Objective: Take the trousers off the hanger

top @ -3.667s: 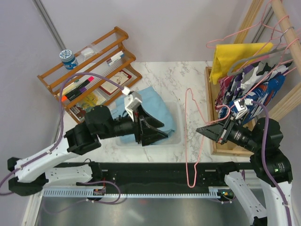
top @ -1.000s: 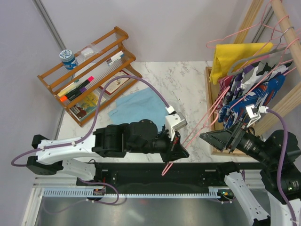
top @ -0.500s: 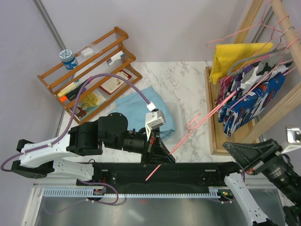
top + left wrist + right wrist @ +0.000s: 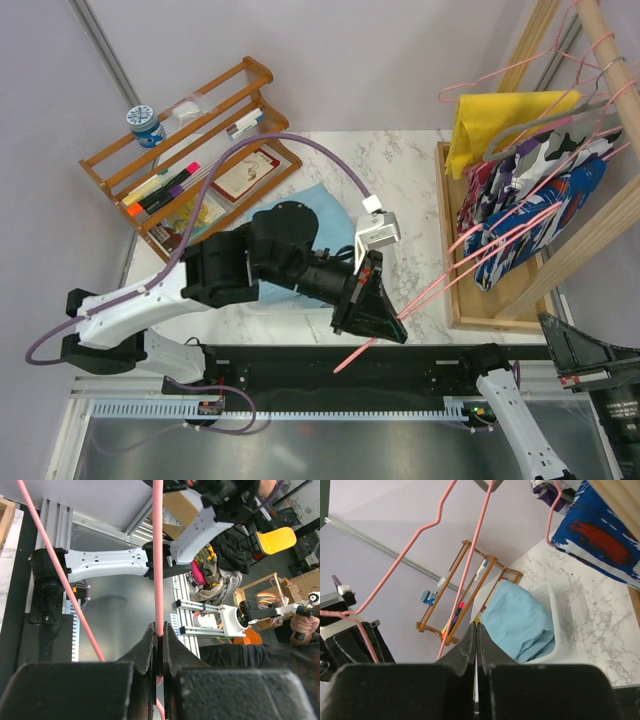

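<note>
The light blue trousers [image 4: 318,197] lie folded in the clear tray [image 4: 570,615], partly hidden under my left arm in the top view; the right wrist view shows the trousers [image 4: 520,620] in full. They are off the pink wire hanger [image 4: 430,295]. My left gripper [image 4: 393,333] is shut on the hanger's wire [image 4: 158,555], held in the air over the table's near edge and slanting up toward the clothes rail. My right gripper [image 4: 476,626] is shut with nothing between its fingers. The hanger wire [image 4: 470,555] passes to its left without touching it.
A wooden shelf rack [image 4: 190,150] with pens, books and a blue can [image 4: 146,125] stands at the back left. On the right, a wooden clothes rail holds a yellow cloth [image 4: 500,120] and patterned clothes [image 4: 530,210] on other pink hangers.
My right gripper has shut on nothing and drawn back to the lower right corner. My left arm has swung the hanger rightward, its far end now near the hanging clothes.
</note>
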Tool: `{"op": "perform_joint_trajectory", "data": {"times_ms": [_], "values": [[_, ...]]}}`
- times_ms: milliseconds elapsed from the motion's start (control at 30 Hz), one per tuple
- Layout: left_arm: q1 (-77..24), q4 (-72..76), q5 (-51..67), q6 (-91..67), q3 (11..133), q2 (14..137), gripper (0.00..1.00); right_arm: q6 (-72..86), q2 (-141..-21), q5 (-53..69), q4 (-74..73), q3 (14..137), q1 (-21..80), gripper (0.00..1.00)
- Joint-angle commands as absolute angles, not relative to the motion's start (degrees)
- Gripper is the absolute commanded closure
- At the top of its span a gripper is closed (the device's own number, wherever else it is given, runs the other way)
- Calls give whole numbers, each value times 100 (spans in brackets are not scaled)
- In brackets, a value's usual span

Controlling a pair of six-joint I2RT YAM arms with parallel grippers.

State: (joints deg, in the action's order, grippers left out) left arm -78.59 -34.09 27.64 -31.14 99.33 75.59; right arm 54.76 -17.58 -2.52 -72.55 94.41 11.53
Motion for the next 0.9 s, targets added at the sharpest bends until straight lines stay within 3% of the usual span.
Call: {"op": "perform_joint_trajectory", "data": {"times_ms": [0,267,633,867], "values": [[-7515,-3401,3392,-3287,10510,8111,98,5432,-1714,-932,-7777,9755,1178,100],[-6874,-3445,4130,-3208,11591,9350,98,5317,-1582,-721,-7884,9493,1178,100],[-6539,-3437,4939,-3532,14536,11530,98,5423,-1450,-246,-7585,9088,1178,100],[-6495,-2101,4825,-3550,14334,11795,98,5572,-1275,-79,-7506,8825,1178,100]]}}
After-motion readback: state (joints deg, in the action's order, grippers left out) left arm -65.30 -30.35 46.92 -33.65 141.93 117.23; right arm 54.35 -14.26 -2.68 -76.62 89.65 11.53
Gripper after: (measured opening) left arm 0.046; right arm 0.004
